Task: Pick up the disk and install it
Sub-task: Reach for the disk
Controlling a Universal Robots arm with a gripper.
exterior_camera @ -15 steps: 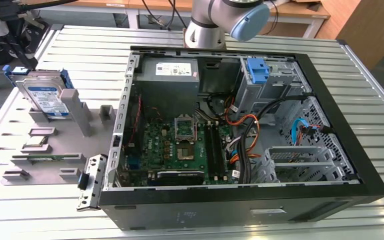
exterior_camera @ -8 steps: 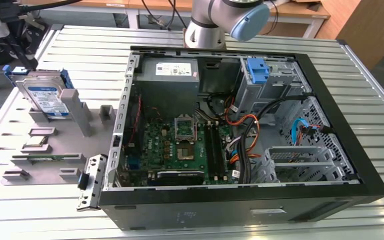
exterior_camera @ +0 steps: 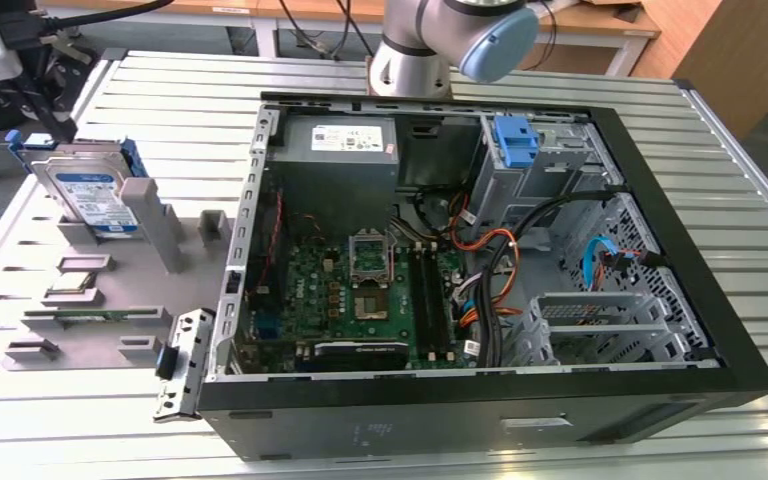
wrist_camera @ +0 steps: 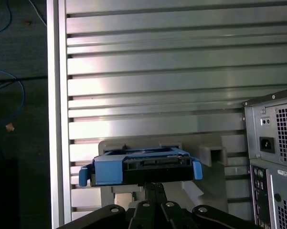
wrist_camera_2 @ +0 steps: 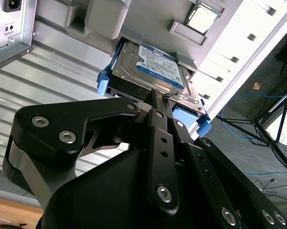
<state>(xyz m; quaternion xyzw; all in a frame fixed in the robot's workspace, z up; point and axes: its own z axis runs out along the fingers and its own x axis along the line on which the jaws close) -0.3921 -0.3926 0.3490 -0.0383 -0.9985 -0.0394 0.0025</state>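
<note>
The disk point(exterior_camera: 91, 195) stands on edge in a grey holder point(exterior_camera: 117, 300) at the exterior view's left, outside the open computer case point(exterior_camera: 704, 330). It is silver with a white-and-blue label and blue side rails. In both wrist views the disk point(wrist_camera_2: 150, 67) point(wrist_camera: 141, 164) lies just beyond my gripper point(wrist_camera_2: 161, 98) point(wrist_camera: 154, 186). The black fingers point(wrist_camera_2: 155, 124) are drawn together, their tips at the disk's near edge with nothing visible between them. In the exterior view my gripper point(exterior_camera: 48, 128) hangs above the disk.
The case holds a grey power supply point(exterior_camera: 337, 140), a green motherboard point(exterior_camera: 357, 300), orange and blue cables and a blue drive bay point(exterior_camera: 515, 140). The holder also carries a small silver chip point(wrist_camera_2: 203, 19) and other parts. The slatted table's edge point(wrist_camera: 57, 119) runs close to the holder.
</note>
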